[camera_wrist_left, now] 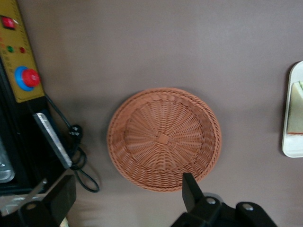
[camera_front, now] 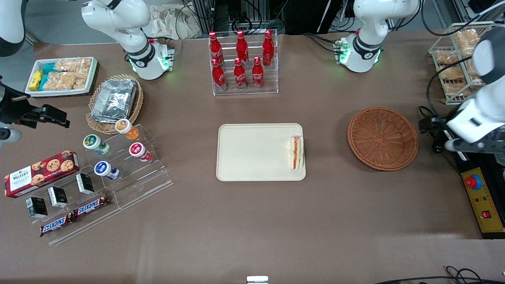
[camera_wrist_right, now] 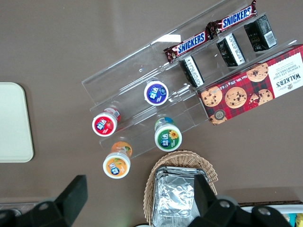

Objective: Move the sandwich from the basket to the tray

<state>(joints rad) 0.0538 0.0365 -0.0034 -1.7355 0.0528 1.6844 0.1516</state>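
Note:
The sandwich (camera_front: 296,152) lies on the cream tray (camera_front: 252,154), at the tray's edge nearest the basket. The round reddish-brown basket (camera_front: 382,138) stands empty toward the working arm's end of the table. My gripper (camera_front: 431,133) hangs above the table beside the basket, at the side away from the tray. In the left wrist view the gripper (camera_wrist_left: 127,196) is open and empty, with its fingers (camera_wrist_left: 191,191) spread wide next to the basket's rim (camera_wrist_left: 163,185). A strip of the tray (camera_wrist_left: 288,142) and a bit of the sandwich (camera_wrist_left: 298,111) show there too.
A clear rack of red cola bottles (camera_front: 241,63) stands farther from the camera than the tray. A yellow emergency-stop box (camera_front: 482,203) and a wire rack of snacks (camera_front: 457,59) are near the working arm. An acrylic stand with cups (camera_front: 118,154), a cookie box (camera_front: 39,172) and a foil-filled tan basket (camera_front: 114,100) are toward the parked arm's end.

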